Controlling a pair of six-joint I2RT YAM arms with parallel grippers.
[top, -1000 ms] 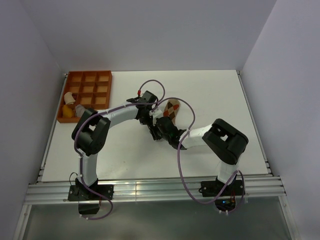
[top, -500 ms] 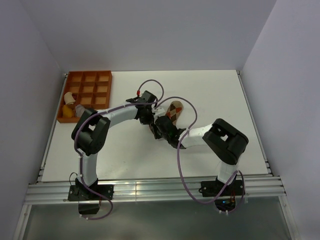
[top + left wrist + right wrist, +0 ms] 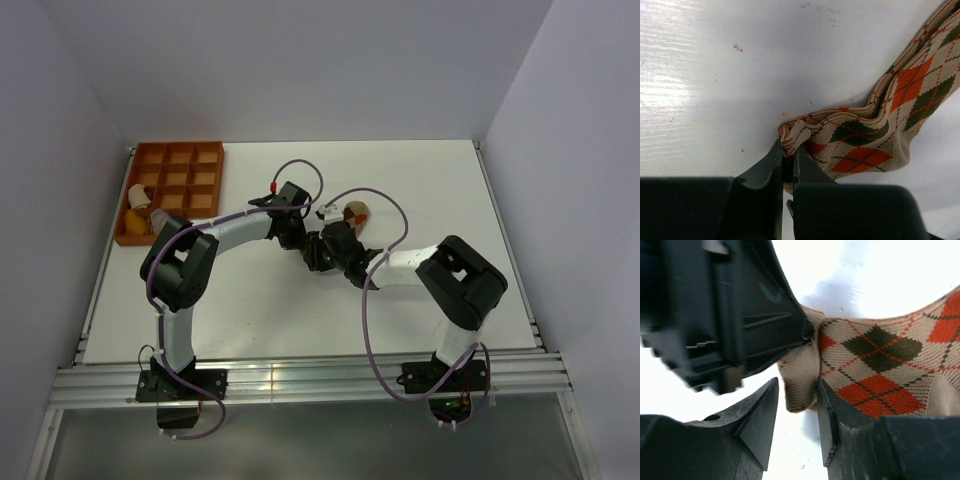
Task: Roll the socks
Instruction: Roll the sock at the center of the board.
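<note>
The tan argyle sock [image 3: 875, 135] with red and brown diamonds lies bunched on the white table [image 3: 250, 290]; in the top view only its far end [image 3: 352, 213] shows past the arms. My left gripper [image 3: 788, 147] is shut, pinching the sock's ribbed cuff edge [image 3: 795, 134]. From the other side my right gripper [image 3: 797, 390] stands open around a hanging fold of the same sock [image 3: 802, 377], which touches its right finger [image 3: 827, 410]. Both grippers meet mid-table, the left gripper [image 3: 308, 243] beside the right gripper [image 3: 326, 242]. A pale fabric bundle [image 3: 140, 208], perhaps the other sock, lies in the tray.
An orange compartment tray [image 3: 185, 170] sits at the far left corner of the table. Purple cables [image 3: 365, 300] loop over both arms. Walls close in the table on three sides.
The argyle sock, stretched out a second ago, is now bunched shorter toward the grippers. The right arm has swung slightly right and farther, and its jaws closed and reopened.
</note>
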